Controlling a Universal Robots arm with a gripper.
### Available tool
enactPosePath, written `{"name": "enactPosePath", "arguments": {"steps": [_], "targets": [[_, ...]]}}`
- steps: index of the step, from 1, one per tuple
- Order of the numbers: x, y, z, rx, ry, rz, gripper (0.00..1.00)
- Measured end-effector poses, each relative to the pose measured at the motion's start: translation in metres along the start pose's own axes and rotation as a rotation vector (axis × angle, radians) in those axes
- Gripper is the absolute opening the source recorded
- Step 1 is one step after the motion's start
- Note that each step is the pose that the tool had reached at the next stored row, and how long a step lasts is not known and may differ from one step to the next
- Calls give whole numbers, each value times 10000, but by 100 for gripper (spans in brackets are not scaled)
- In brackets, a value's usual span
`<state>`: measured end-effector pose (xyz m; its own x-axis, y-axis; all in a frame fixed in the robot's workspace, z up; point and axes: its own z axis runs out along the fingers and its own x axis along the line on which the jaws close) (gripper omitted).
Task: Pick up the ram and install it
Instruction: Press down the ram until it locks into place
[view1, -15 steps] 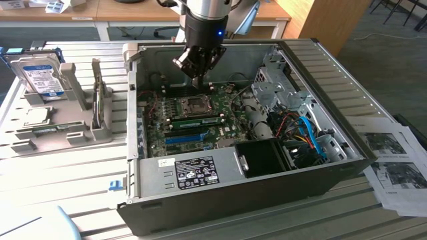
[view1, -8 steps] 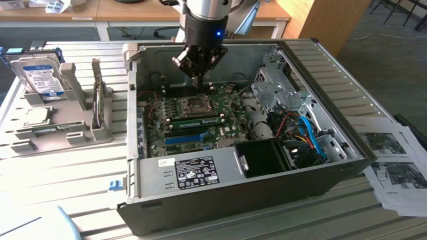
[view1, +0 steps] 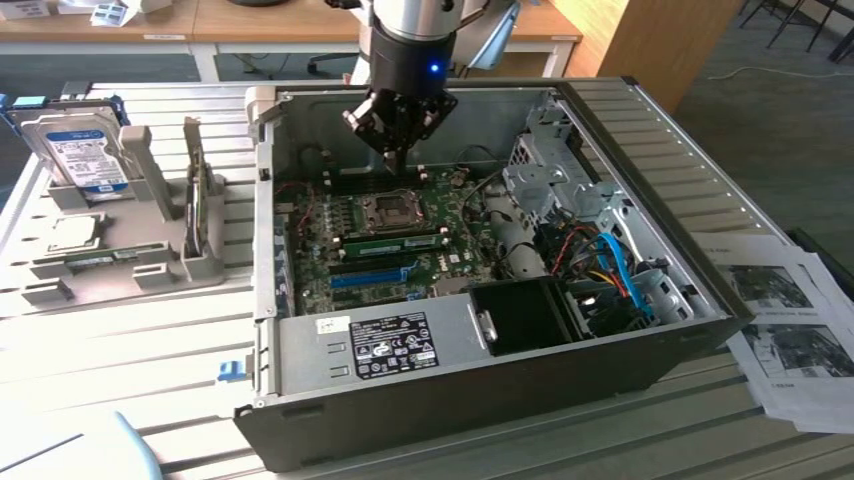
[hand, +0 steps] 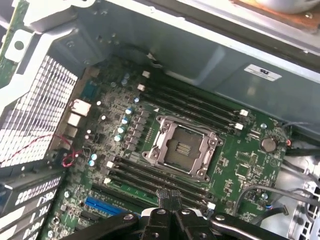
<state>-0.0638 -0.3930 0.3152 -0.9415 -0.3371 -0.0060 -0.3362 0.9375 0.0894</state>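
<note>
The ram (view1: 388, 243) is a long green stick lying seated in a memory slot of the motherboard (view1: 441, 255), between the processor socket (view1: 391, 208) and the blue expansion slot (view1: 368, 278). In the wrist view the ram (hand: 131, 188) runs as a green strip just beside my shut fingertips (hand: 164, 196). My gripper (view1: 396, 152) hangs inside the open computer case above the far rows of memory slots, jaws shut with nothing between them and no contact with the ram. The processor socket (hand: 182, 148) lies open and bare.
The case's metal walls (view1: 274, 150) enclose the board. A drive cage (view1: 554, 170) and cables fill the exterior view's right, and a grey power supply the case's near side. A grey parts holder (view1: 120, 250) with a hard drive (view1: 80, 150) stands left. Papers (view1: 787, 330) lie right.
</note>
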Motion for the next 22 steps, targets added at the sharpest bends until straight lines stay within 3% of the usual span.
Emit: {"name": "enactPosePath", "arguments": {"steps": [13,22], "targets": [[0,0,0,-62,-172,1621,9],[0,0,0,-68,-280,2744,9]]}}
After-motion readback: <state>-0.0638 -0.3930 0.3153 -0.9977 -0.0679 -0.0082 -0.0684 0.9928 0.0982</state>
